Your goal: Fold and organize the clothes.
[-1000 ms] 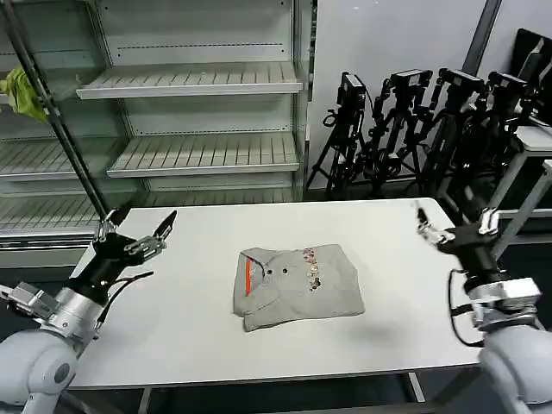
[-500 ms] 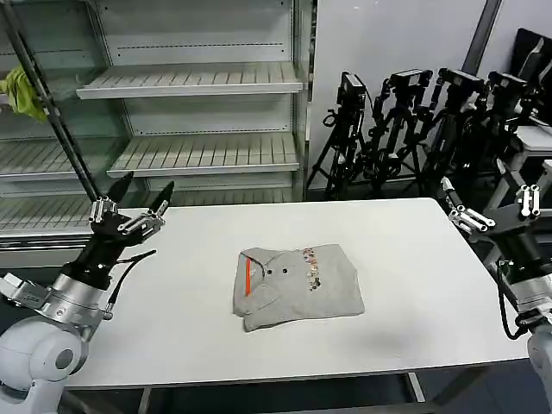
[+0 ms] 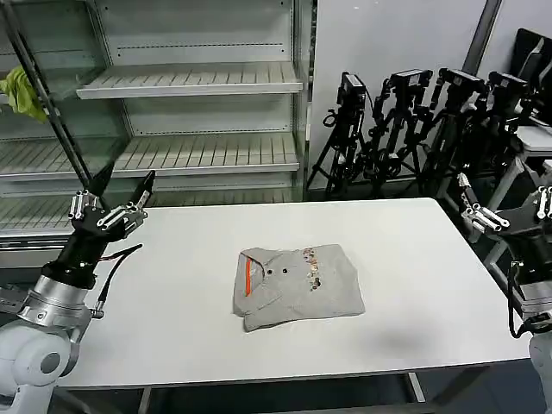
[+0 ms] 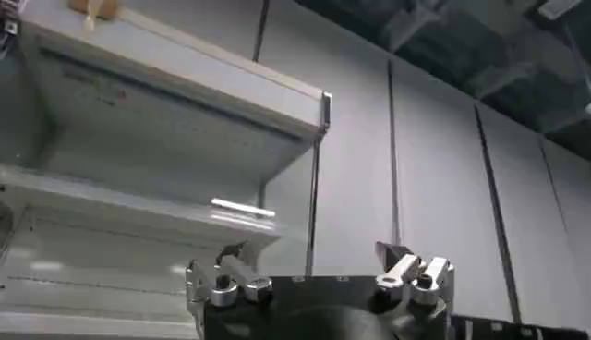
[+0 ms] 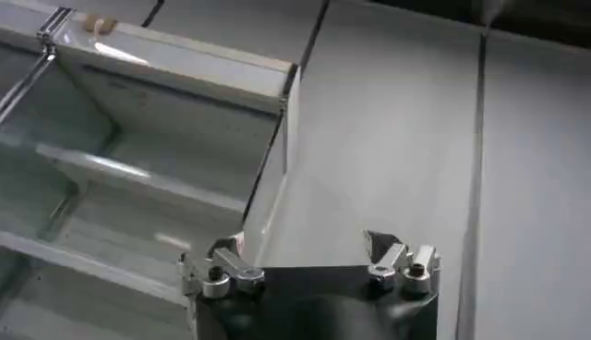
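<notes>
The left gripper (image 3: 119, 191) hangs above the bench's left edge, raised, its fingers spread apart and holding nothing. The right gripper (image 3: 509, 207) sits off the bench's right edge, also lifted; its fingers stand apart and empty too. Both wrist views look up toward the shelving (image 3: 190, 82) and wall rather than the work.

The T-shirt (image 3: 297, 285) lies near the middle of the white bench (image 3: 172, 336), well apart from both grippers, already folded into a compact, roughly rectangular bundle. Its collar with the orange label (image 3: 248, 278) faces the robot's left, the cartoon print (image 3: 310, 266) showing on top. The long axis runs left to right across the bench, tilted slightly.

The folding itself looks finished, with both arms clear of the cloth. Any remaining move would probably be tidying: squaring the slightly ragged near edge or shifting the bundle, which would need a gripper to descend to the fabric.
</notes>
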`<action>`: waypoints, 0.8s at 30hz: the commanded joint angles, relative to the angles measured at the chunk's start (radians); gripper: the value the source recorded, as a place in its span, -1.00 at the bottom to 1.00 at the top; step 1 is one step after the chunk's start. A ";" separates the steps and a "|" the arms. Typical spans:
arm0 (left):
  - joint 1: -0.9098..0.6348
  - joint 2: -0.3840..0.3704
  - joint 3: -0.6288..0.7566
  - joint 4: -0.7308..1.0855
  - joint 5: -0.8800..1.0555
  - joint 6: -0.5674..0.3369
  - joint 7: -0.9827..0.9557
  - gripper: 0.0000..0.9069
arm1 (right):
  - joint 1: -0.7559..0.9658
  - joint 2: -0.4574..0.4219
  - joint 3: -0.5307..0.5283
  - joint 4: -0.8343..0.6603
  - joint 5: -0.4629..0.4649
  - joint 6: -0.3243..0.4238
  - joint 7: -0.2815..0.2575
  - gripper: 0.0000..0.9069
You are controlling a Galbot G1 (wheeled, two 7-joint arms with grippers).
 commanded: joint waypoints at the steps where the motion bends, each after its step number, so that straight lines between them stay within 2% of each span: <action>1: 0.005 -0.001 -0.021 -0.006 -0.018 -0.010 0.001 1.00 | 0.006 0.029 -0.004 -0.011 -0.020 0.025 0.022 1.00; 24: -0.003 -0.019 0.000 0.019 0.019 -0.014 0.005 1.00 | 0.015 0.068 -0.019 -0.028 -0.092 0.037 0.065 1.00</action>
